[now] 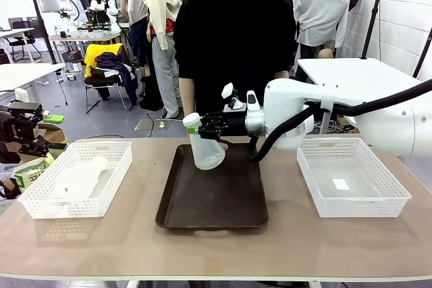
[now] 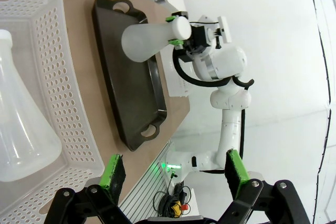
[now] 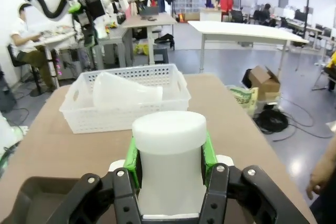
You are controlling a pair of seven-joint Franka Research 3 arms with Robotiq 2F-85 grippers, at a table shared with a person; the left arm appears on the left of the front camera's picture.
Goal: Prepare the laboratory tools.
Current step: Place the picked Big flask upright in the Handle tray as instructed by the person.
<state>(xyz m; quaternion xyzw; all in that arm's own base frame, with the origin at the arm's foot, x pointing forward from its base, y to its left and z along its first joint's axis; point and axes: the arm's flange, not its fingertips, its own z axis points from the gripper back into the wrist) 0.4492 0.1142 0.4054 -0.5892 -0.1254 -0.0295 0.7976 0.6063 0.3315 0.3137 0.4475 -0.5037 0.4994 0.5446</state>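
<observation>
As the front view stands, your right gripper (image 1: pixel 202 126) is clamped on the neck of one Erlenmeyer flask (image 1: pixel 206 152), which hangs slightly tilted over the far half of the dark brown tray (image 1: pixel 223 215). Whether its base touches the tray cannot be told. The right arm reaches in level from the right, its wrist turned toward the middle. A second Erlenmeyer flask (image 1: pixel 81 179) lies on its side in the left mesh basket (image 1: pixel 40 202). A person (image 1: pixel 233 38) stands at the far side.

Finding: the step in hand appears to be setting the first flask on the tray. Your next move calls for squaring it upright and lowering it until the base sits flat — release only then.

From the left wrist view, the left gripper (image 2: pixel 174 174) has its fingers spread wide and holds nothing. It hovers beside the left mesh basket, with the second flask close by. That flask is, in my judgement, the next pick.

From the right wrist view, the green pads (image 3: pixel 131 162) pinch the flask's neck just below its rim — seated evenly on both sides.
</observation>
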